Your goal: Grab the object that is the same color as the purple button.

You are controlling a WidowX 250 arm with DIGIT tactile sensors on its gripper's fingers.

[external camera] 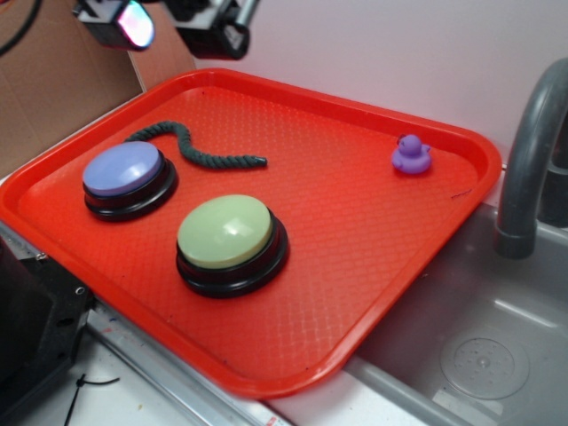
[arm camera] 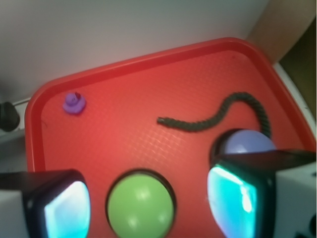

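Purple duck [external camera: 411, 154] sits alone in a far corner of the red tray [external camera: 373, 257], well apart from the purple button [external camera: 124, 170]. We see the green button [external camera: 225, 232] just beside that button, dark rope [external camera: 191, 145] curling behind it. Our gripper [arm camera: 148, 198] hangs wide apart above, holding nothing.

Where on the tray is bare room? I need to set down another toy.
Free: the tray floor between the green button and the purple duck, plus the near corner. Crowded: the left side, where the purple button and rope sit.
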